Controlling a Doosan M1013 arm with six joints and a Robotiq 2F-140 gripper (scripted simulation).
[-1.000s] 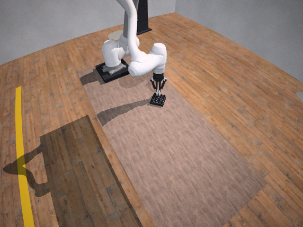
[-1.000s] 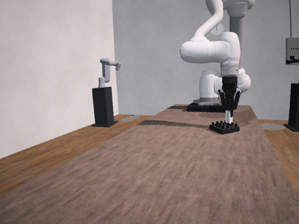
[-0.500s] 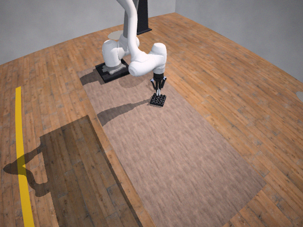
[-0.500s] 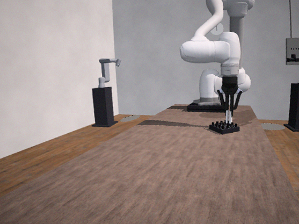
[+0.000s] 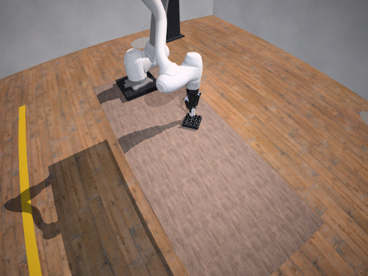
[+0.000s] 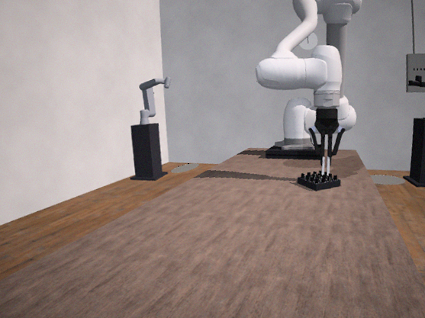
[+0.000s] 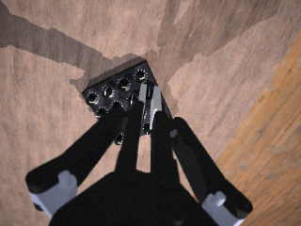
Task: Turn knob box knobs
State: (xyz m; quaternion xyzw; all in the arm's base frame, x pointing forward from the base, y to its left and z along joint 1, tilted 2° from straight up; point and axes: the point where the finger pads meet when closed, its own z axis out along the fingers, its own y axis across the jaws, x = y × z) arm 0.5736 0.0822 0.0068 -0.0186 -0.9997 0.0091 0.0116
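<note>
The black knob box [image 5: 190, 127] [image 6: 328, 185] [image 7: 116, 80] stands on the mat with its knobs up. It lies diagonally in the wrist view. My gripper [image 5: 192, 115] [image 6: 326, 174] [image 7: 149, 93] points straight down, its fingertips close together at the box. They are shut on a knob [image 7: 150, 92], second along the right-hand edge, which fits B4 by position. Its line and pointing cannot be made out. A corner knob [image 7: 119, 138], fitting D1 by position, shows partly beside my finger, its line unclear. Printed names and the socket cannot be read or seen. Several middle knobs are hidden behind the fingers.
Neighbouring knobs stand close around the fingertips, including the corner knob [image 7: 141, 74] and another knob [image 7: 124, 84]. The box rests on a long brown mat [image 5: 214, 178] [image 6: 199, 253]. The arm's black base plate [image 5: 130, 94] [image 6: 283, 153] is behind it.
</note>
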